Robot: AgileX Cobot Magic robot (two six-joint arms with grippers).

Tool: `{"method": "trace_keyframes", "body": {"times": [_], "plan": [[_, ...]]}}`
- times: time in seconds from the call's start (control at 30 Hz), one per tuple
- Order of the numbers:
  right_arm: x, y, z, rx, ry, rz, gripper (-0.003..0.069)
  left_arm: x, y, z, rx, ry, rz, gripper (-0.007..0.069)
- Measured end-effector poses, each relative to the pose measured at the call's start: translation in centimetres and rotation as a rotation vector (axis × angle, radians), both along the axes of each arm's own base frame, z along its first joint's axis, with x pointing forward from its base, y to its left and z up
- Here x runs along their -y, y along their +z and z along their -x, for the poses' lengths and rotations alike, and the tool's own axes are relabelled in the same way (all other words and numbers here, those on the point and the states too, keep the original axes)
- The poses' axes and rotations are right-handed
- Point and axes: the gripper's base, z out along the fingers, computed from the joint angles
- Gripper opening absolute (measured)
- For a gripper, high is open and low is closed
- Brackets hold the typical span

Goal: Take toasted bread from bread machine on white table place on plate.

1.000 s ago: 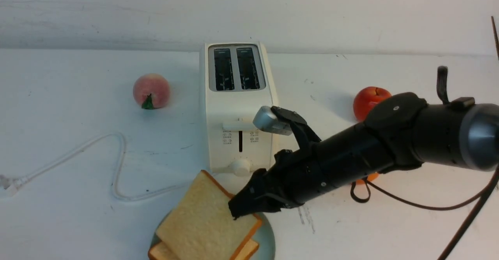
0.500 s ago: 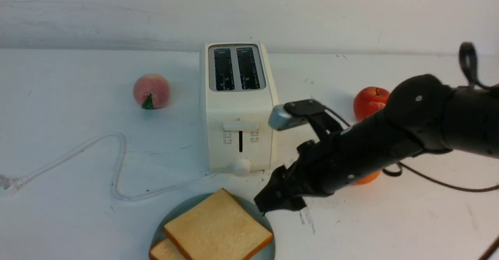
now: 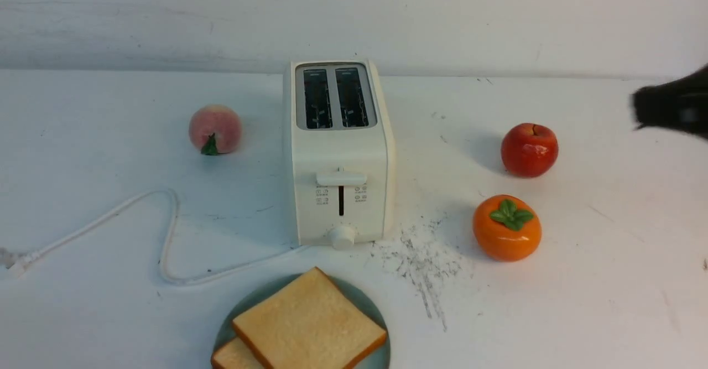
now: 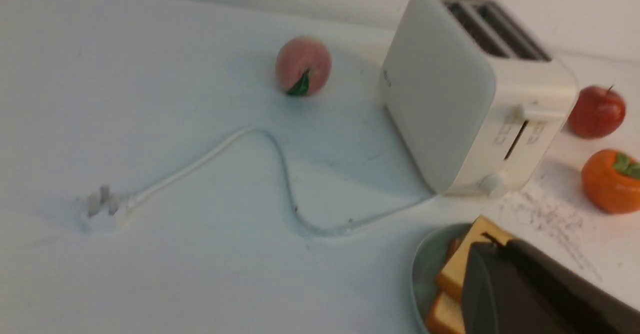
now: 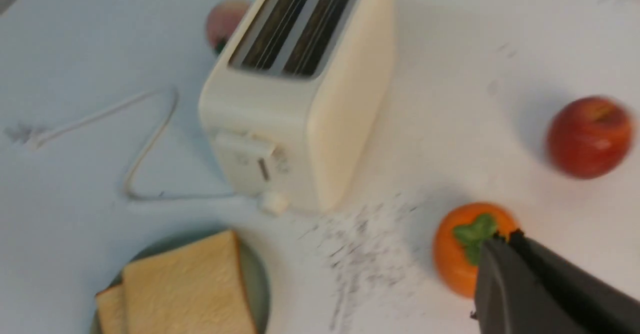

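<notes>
At the near edge of the scuffed white table [image 3: 581, 302], on the round pale blue-green plate [image 3: 354, 296], two square golden slices of toasted bread [image 3: 308, 325] lie stacked flat, the upper one skewed over the lower. Just behind stands the boxy cream-white bread machine [image 3: 340, 153], both slots empty. The left gripper [image 4: 487, 248], seen only from its own wrist camera, has its dark fingers pressed together on nothing. The right gripper [image 5: 496, 240], off at the right side, is likewise closed and empty.
</notes>
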Motion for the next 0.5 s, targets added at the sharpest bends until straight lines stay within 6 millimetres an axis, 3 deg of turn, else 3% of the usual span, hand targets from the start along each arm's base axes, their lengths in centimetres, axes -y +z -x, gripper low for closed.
{"method": "trace_keyframes", "body": {"times": [0.1,0.13,0.17,0.2,0.23,0.27,0.33,0.5], "plan": [[2.1,1.2,5.9,0.165,-0.094,0.011,-0.0012,0.8,-0.1,-0.7,0.098,-0.044,0.035,-0.0012],[2.1,1.0,5.8,0.159,-0.098,0.015,-0.0011,0.8,-0.1,-0.7,0.102,-0.046,0.037,-0.0012],[2.9,0.5,8.7,0.243,-0.135,0.003,-0.001,1.2,-0.5,-1.1,0.126,-0.067,0.054,-0.0011],[2.9,0.4,9.0,0.252,-0.138,0.0,-0.001,1.3,-0.5,-1.2,0.135,-0.071,0.058,-0.0011],[3.2,-0.3,10.3,0.291,-0.156,-0.014,-0.0009,1.5,-0.7,-1.3,0.145,-0.081,0.068,-0.0011],[3.6,-2.3,11.9,0.342,-0.185,-0.046,-0.0009,1.8,-1.2,-1.6,0.155,-0.1,0.089,-0.0011],[4.1,-4.4,13.6,0.434,-0.216,-0.101,-0.0009,2.2,-1.6,-1.8,0.168,-0.117,0.112,-0.0011],[4.6,-10.1,14.0,0.537,-0.28,-0.221,-0.0006,2.6,-2.7,-2.3,0.177,-0.139,0.14,-0.0011]]}}
